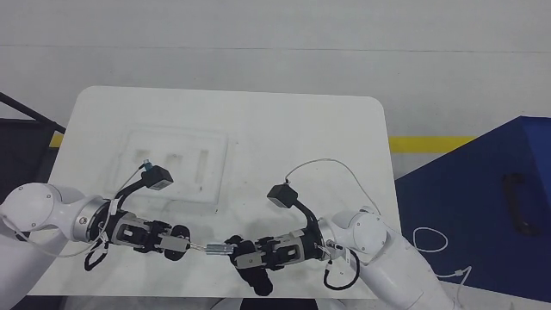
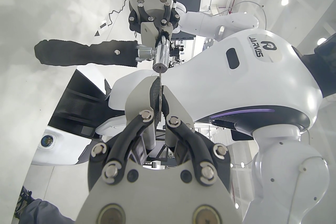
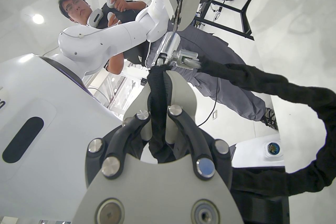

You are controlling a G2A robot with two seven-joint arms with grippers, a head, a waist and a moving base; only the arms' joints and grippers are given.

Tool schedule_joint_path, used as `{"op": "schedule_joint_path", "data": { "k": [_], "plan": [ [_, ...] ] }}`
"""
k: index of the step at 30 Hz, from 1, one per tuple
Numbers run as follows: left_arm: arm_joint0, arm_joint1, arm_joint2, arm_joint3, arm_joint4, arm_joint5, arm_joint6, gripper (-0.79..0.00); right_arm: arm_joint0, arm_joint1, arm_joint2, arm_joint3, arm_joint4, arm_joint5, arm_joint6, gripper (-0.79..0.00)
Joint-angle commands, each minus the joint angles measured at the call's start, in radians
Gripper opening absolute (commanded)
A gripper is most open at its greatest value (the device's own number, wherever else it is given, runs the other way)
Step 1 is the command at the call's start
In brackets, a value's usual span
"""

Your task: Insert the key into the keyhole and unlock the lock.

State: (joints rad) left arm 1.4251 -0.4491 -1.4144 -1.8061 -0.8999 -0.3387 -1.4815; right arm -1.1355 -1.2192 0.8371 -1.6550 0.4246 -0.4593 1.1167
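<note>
My left gripper (image 2: 157, 87) is shut on the flat key (image 2: 156, 97), whose thin tip meets the keyhole end of the silver lock cylinder (image 2: 161, 55). A black sleeved cable (image 2: 86, 53) sticks out sideways from the cylinder. My right gripper (image 3: 160, 78) is shut on the black sleeved end of the lock (image 3: 169, 44), with the cable loop (image 3: 288, 93) curling away beside it. In the top view, the left gripper (image 1: 176, 245), key (image 1: 200, 247), lock (image 1: 225, 247) and right gripper (image 1: 247, 254) line up in the air above the table's front edge.
A white tray (image 1: 176, 164) lies on the white table (image 1: 327, 138) behind the left arm. A blue panel (image 1: 482, 198) stands off the table's right side. The table's front edge is just under both grippers.
</note>
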Motion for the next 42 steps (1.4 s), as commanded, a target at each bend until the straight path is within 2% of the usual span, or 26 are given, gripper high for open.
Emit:
{"op": "schedule_joint_path", "data": {
  "k": [1, 21, 42],
  "plan": [
    [0.002, -0.003, -0.006, 0.0, 0.001, 0.001, -0.001, -0.785, 0.0, 0.0, 0.0, -0.001, -0.002, 0.001, -0.003, -0.785],
    [0.014, -0.033, -0.049, 0.01, 0.032, 0.011, -0.011, -0.785, 0.009, -0.002, -0.009, -0.005, -0.019, 0.004, -0.026, -0.785],
    [0.011, -0.063, -0.057, -0.018, 0.088, 0.013, -0.013, -0.785, 0.009, -0.003, -0.012, -0.005, -0.026, -0.006, -0.047, -0.785]
  ]
}}
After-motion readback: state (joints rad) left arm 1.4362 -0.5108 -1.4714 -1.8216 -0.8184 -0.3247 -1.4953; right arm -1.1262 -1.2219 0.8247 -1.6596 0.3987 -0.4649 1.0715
